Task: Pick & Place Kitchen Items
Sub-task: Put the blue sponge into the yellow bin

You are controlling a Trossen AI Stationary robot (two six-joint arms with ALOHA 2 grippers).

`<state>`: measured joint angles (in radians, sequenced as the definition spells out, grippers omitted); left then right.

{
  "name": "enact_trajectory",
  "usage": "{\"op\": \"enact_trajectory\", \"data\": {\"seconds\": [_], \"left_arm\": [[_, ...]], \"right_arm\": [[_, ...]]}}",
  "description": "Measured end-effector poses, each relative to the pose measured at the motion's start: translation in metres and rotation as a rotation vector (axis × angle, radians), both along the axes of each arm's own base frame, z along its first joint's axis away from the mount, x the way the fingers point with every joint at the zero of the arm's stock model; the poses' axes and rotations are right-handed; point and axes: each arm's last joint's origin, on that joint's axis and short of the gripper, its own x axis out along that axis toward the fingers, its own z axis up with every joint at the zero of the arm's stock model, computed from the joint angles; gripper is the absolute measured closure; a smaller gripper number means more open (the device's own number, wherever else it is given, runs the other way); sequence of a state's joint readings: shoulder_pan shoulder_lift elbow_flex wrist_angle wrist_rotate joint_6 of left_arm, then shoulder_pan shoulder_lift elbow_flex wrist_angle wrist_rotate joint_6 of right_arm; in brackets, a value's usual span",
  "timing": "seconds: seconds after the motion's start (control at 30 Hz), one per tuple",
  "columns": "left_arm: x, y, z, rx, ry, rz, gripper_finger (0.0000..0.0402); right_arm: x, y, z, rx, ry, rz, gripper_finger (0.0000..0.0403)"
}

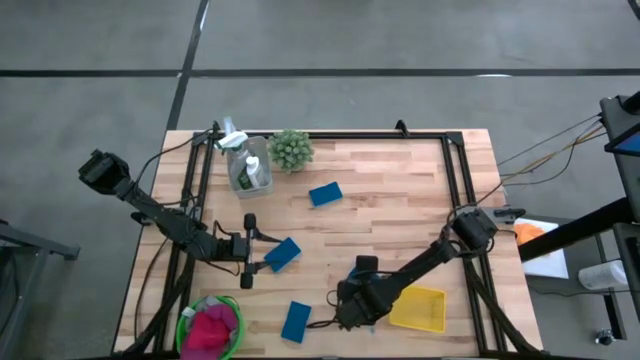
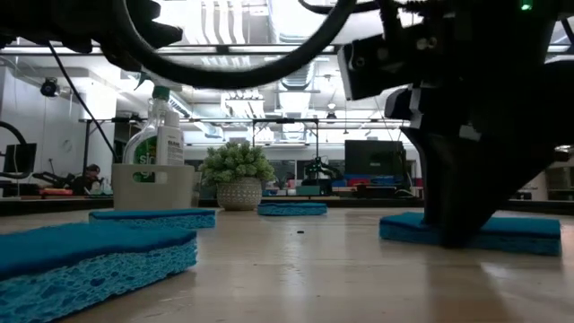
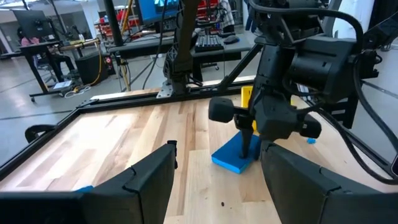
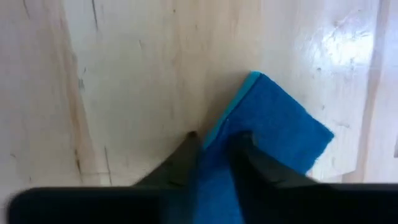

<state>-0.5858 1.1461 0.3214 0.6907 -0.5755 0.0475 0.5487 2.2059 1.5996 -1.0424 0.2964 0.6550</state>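
My right gripper point(image 1: 348, 312) stands near the table's near edge, pointing steeply down, closing on a flat blue sponge point(image 3: 231, 157) that lies on the wood; in the high view the gripper hides it. My left gripper point(image 1: 250, 252) waits at the left, level and open, with a second blue sponge point(image 1: 283, 254) lying flat just ahead of its fingers. A third sponge point(image 1: 296, 321) lies by the near edge. Another sponge point(image 1: 326, 193) lies toward the far side. Clear bottles stand in a white bin point(image 1: 246, 168) at the far left. My right gripper comes at the sponge from above, slanting. One finger point(image 4: 180, 158) stands against the sponge's light-blue side edge point(image 4: 227, 115) near a corner. The other finger point(image 4: 255, 155) sits on its top face, with blue showing between them. The sponge point(image 2: 529, 231) lies flat on the table.
A spiky green plant point(image 1: 291, 150) stands at the far edge beside the bin. A green bowl point(image 1: 185, 322) holding pink and red cloth sits at the near left corner. A yellow tray point(image 1: 420, 308) lies right of my right gripper. Black rails run along the table's sides.
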Motion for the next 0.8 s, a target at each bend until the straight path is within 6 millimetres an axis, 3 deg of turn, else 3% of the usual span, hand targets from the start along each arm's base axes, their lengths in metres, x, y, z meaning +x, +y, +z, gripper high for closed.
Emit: {"op": "enact_trajectory", "data": {"seconds": [0.1, 0.37, 0.8], "left_arm": [[0.0, 0.0, 0.0, -0.002, 0.001, 0.0, 0.0165], [0.0, 0.0, 0.0, -0.002, 0.001, 0.0, 0.0165], [0.0, 0.0, -0.001, -0.002, 0.007, 0.0, 0.0165]], "right_arm": [[0.0, 0.0, 0.0, -0.006, 0.004, 0.008, 0.0372], [-0.006, 0.005, 0.01, -0.113, 0.001, 0.076, 0.0385], [-0.013, 0.026, 0.079, -0.082, -0.34, 0.23, 0.0385]]}}
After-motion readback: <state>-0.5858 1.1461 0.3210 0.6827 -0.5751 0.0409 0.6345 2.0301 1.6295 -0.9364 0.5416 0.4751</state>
